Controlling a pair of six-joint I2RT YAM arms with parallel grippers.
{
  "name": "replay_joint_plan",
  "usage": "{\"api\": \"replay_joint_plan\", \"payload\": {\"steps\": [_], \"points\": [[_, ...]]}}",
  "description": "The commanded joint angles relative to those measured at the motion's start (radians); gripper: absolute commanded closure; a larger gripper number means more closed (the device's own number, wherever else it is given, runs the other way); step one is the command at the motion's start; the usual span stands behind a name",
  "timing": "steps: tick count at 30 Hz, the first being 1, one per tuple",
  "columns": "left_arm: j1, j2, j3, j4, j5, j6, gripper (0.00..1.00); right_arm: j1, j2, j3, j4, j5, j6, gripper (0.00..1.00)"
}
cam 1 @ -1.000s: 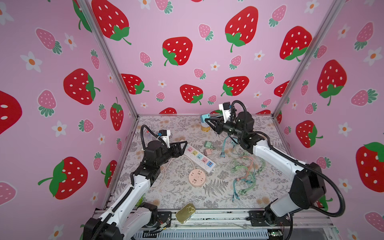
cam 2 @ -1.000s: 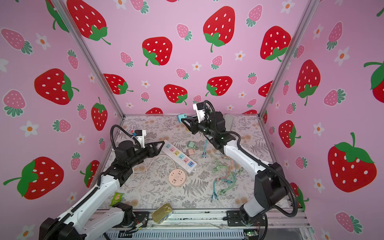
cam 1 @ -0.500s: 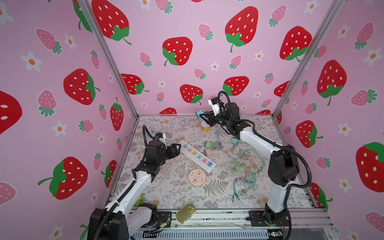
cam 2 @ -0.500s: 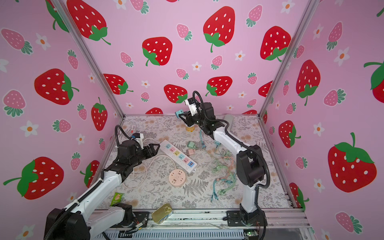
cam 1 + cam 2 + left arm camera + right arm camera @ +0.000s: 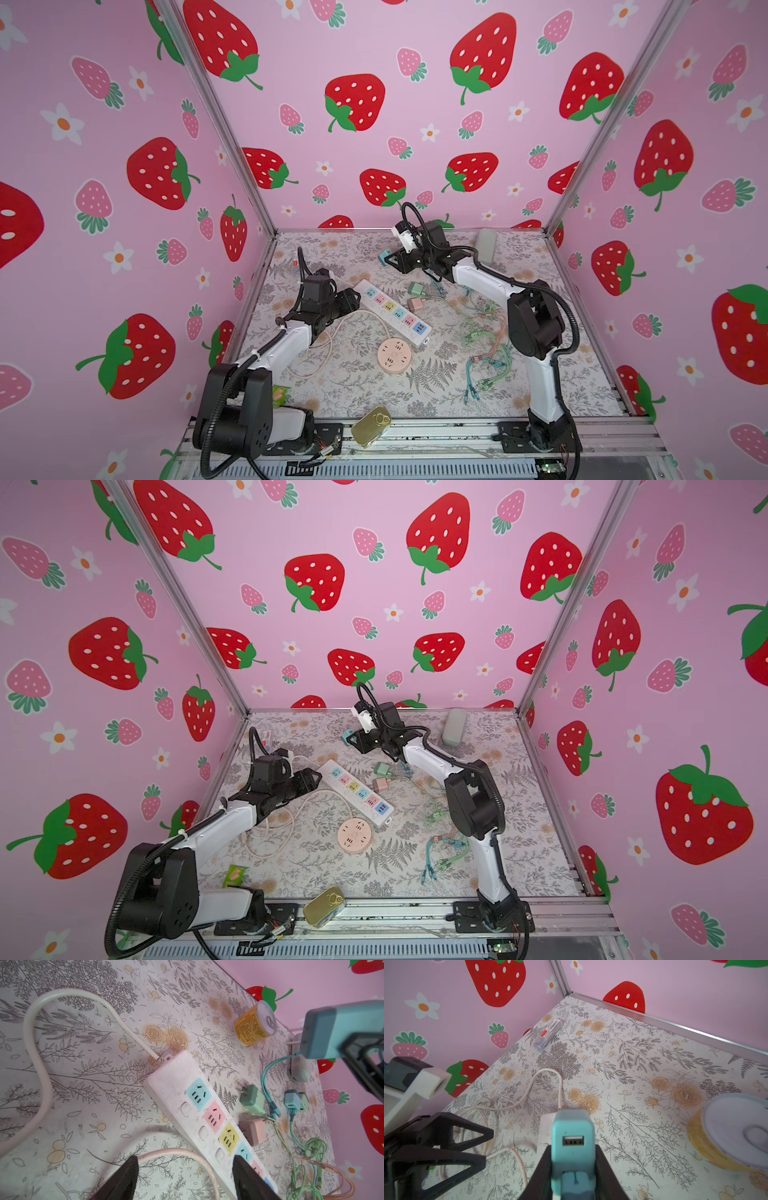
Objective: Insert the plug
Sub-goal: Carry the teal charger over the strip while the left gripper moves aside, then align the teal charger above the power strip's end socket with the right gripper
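Plug, a teal charger block, is clenched by its rear in the right end effector and held in the air over the far part of the counter, near the cord end of the power strip. Its prongs stick out free in front, probably so they can be pressed into a socket. Left end effector is released, jaws spread at the strip's left side, likely ready to steady it against the push. The coloured sockets look unoccupied. A green plug and a pink plug lie just beside the strip, with a cable tangle beyond them and a yellow can near the back wall. One left finger overhangs the strip and could crowd the approach
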Motion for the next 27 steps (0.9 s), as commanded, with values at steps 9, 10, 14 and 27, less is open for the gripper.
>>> {"api": "replay_joint_plan", "payload": {"steps": [9,10,14,27], "points": [[0.043,0.183,0.187,-0.104,0.033,0.08,0.34,0.078,0.081,0.171,-0.281,0.114,-0.106,0.92],[0.046,0.201,0.205,-0.119,0.033,0.082,0.34,0.082,0.093,0.19,-0.303,0.115,-0.112,0.92],[0.067,0.279,0.266,-0.143,0.071,0.086,0.39,0.092,0.14,0.263,-0.368,0.108,-0.133,0.92],[0.081,0.442,0.372,-0.142,0.134,0.115,0.49,0.122,0.215,0.367,-0.476,0.108,-0.175,0.92]]}}
